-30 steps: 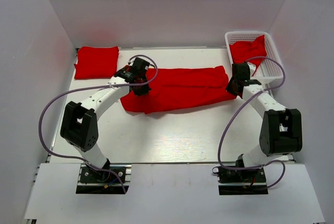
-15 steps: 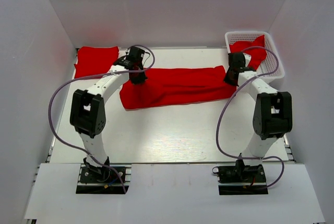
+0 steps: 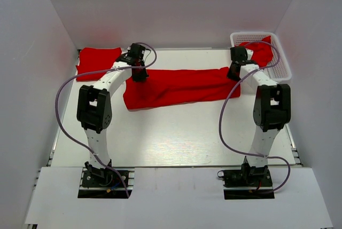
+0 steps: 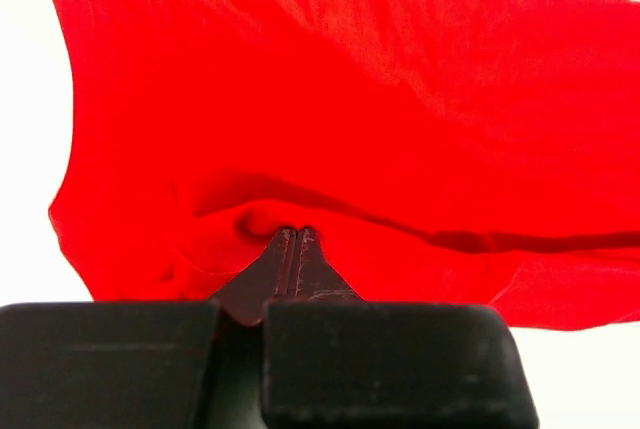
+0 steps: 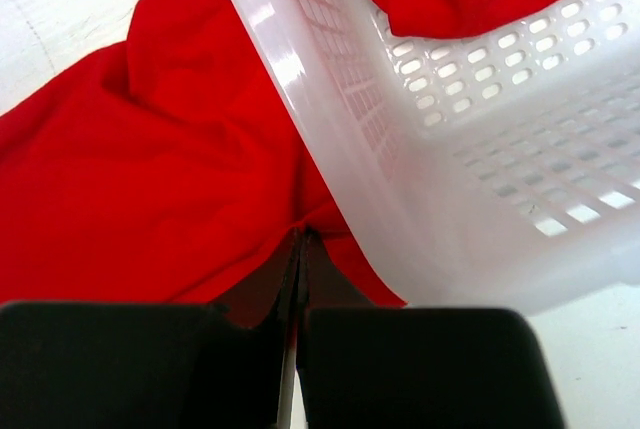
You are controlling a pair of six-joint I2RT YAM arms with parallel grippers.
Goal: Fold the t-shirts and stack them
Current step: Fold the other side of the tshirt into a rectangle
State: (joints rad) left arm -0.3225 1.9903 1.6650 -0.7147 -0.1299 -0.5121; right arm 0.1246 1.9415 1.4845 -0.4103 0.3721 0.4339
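Red t-shirt [image 3: 181, 86] spans from clamped left gripper [image 3: 138, 77] to clamped right gripper [image 3: 233, 76].

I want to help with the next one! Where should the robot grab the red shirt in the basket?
Probably its bunched top, from straight above. The red shirt lies crumpled inside the white basket, whose walls block the sides, and its raised folds offer cloth to pinch.
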